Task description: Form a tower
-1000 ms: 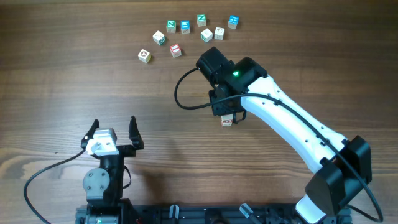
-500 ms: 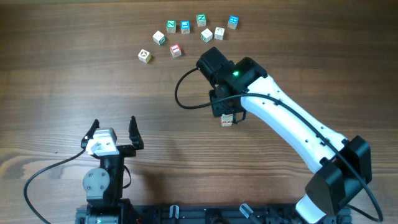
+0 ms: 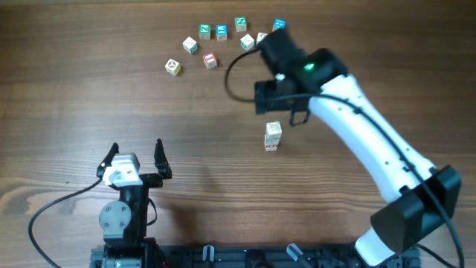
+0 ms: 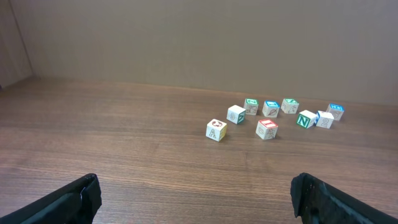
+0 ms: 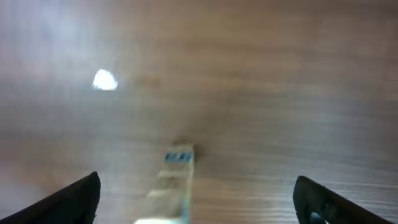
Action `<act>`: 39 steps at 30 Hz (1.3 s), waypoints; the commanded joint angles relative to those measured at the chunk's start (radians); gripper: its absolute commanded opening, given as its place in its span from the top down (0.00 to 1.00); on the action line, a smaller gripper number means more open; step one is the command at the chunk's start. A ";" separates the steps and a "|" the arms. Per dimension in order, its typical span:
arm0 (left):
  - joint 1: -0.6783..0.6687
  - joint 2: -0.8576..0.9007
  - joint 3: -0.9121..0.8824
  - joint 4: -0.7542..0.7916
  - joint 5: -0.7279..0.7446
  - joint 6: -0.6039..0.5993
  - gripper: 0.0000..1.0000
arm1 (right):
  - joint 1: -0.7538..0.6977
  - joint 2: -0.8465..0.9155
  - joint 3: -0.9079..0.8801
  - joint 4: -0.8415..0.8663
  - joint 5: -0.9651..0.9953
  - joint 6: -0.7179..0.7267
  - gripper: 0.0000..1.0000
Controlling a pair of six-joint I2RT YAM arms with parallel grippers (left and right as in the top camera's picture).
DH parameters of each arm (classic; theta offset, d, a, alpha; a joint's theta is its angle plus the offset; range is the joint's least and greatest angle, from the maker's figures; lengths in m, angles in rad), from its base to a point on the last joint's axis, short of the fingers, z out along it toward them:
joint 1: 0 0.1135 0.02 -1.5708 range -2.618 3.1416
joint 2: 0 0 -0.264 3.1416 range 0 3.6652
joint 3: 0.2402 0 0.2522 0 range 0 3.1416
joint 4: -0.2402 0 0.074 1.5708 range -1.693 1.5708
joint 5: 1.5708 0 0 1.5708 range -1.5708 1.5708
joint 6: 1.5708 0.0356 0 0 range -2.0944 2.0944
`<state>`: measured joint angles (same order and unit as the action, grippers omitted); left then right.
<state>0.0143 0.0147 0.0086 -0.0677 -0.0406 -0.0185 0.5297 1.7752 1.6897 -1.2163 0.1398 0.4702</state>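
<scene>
The tower [image 3: 273, 137] stands alone at mid-table as a narrow stack of pale wooden cubes with a white top and red print low down. In the blurred right wrist view the tower [image 5: 178, 177] rises between and below the fingers, touching neither. My right gripper [image 3: 281, 110] hovers just beyond the tower and above it, open and holding nothing; its fingertips [image 5: 84, 198] stand far apart. Near the front left, my left gripper [image 3: 135, 153] is open and empty, with wide-set fingertips [image 4: 84, 196] over bare wood.
Several loose letter cubes lie at the far edge: a white one [image 3: 172, 67], a red-faced one [image 3: 210, 60], green ones [image 3: 204, 30] and a blue one [image 3: 279, 25]. The right arm's wrist covers part of that group. The left wrist view shows the same cluster [image 4: 266, 128].
The right gripper opened and let go of the tower's top, then rose and moved toward the far edge. The tower stays standing. The left arm has not moved.
</scene>
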 commanded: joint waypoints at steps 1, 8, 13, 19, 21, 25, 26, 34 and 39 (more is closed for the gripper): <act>0.005 -0.005 -0.003 0.000 -0.013 0.018 0.00 | -0.137 -0.031 0.016 0.001 0.006 -0.035 0.00; 0.005 -0.005 -0.003 0.000 -0.013 0.018 0.00 | -0.489 -0.002 -0.087 0.068 -0.378 -0.247 0.00; 0.005 -0.005 -0.003 0.000 -0.013 0.018 0.00 | -0.572 0.010 -0.265 0.217 -0.452 -0.222 0.06; 0.005 -0.005 -0.003 0.000 -0.013 0.018 0.00 | -0.570 0.010 -0.554 0.433 -0.667 -0.218 0.54; 0.005 -0.005 -0.003 0.000 -0.013 0.018 0.00 | -0.570 0.010 -0.660 0.536 -0.724 -0.175 0.80; 0.005 -0.005 -0.003 0.000 -0.013 0.018 0.00 | -0.570 0.010 -0.846 0.755 -0.880 -0.103 0.96; 0.005 -0.005 -0.003 0.000 -0.013 0.018 0.00 | -0.570 0.010 -0.887 0.818 -0.921 -0.092 0.96; 0.005 -0.005 -0.003 0.000 -0.013 0.018 0.00 | -0.533 0.011 -1.096 1.125 -0.943 0.136 0.96; 0.005 -0.005 -0.003 0.000 -0.013 0.018 0.00 | -0.482 0.011 -1.129 1.241 -0.943 0.252 0.96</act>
<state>0.0139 0.0147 0.0086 -0.0677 -0.0406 -0.0185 0.0147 1.7744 0.5903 -0.0013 -0.8337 0.6086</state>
